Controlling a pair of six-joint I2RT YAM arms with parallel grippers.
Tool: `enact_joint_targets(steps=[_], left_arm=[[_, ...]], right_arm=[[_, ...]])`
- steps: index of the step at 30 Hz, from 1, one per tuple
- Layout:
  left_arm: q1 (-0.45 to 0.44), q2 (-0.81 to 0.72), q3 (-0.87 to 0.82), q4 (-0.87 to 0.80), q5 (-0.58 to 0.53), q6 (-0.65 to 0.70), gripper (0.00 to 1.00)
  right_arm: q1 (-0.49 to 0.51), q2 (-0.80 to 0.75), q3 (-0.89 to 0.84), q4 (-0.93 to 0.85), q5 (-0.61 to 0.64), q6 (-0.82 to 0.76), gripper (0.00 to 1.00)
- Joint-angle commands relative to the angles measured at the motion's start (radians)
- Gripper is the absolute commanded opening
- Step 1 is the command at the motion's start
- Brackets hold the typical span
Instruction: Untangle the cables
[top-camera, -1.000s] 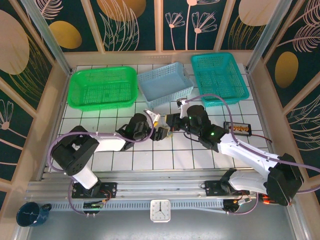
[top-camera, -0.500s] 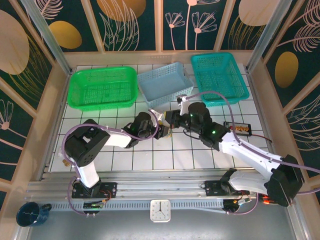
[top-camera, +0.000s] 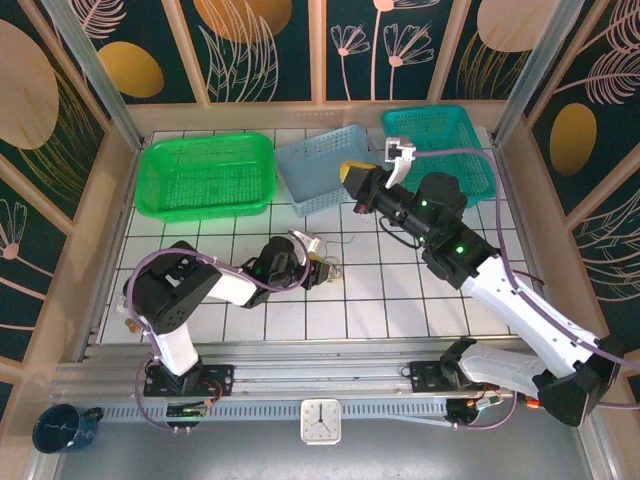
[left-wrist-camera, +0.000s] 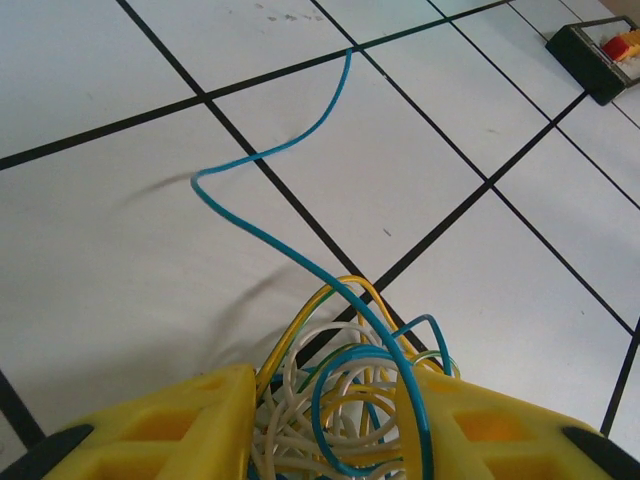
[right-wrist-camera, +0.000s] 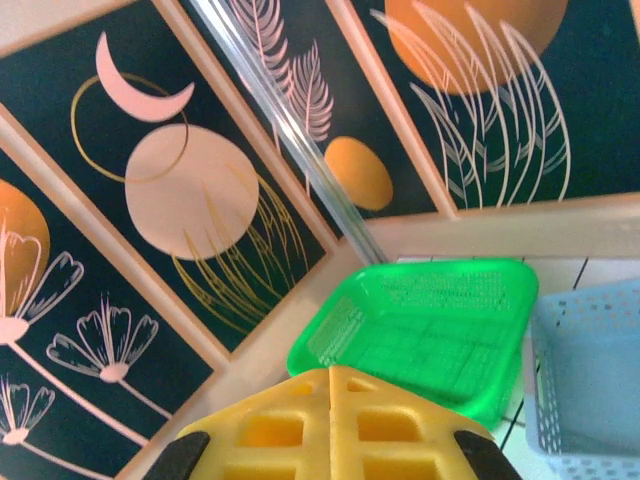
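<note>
The worktop (top-camera: 390, 300) is a grid of white tiles with dark grout, boxed in by low tan walls and dark floral panels (top-camera: 260, 50). Along the far edge stand three baskets side by side: green (top-camera: 205, 212), pale blue (top-camera: 310, 170) and teal (top-camera: 470, 140). A metal rail (top-camera: 300, 380) with a small clock (top-camera: 320, 420) runs along the near edge, and a blue mug (top-camera: 60, 428) sits beyond the near left corner.

My left jaws are low over the middle tiles and narrowed on the cables (left-wrist-camera: 320, 420), a knot of whitish, yellow and blue loops pressed between my yellow fingers (left-wrist-camera: 150, 430). One blue wire (left-wrist-camera: 260, 160) trails out of the knot and away across a grout line. Far off to the right of it lies a small black box (left-wrist-camera: 595, 50).

My right jaws are lifted high over the blue basket's near right corner, fingers (right-wrist-camera: 270, 430) pressed together with nothing between them.

Bare tiles stretch left of my left arm up to the green basket, and across the near right quarter beside my right arm.
</note>
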Motion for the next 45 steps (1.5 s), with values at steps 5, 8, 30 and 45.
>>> enact_joint_targets(steps=[5,8,30,45], left_arm=[[-0.005,-0.049,-0.034,0.011,-0.014,-0.021,0.41],[-0.005,-0.054,-0.036,0.015,-0.012,-0.026,0.41],[-0.006,-0.034,-0.02,-0.002,-0.008,-0.02,0.44],[-0.006,-0.036,-0.018,-0.009,-0.005,-0.014,0.44]], right_arm=[[-0.05,0.062,0.003,0.007,0.025,-0.002,0.0],[-0.056,0.084,-0.076,-0.019,0.049,0.033,0.13],[-0.06,0.345,-0.448,0.068,0.186,0.178,0.58],[-0.099,0.574,-0.333,0.152,0.175,0.18,0.45]])
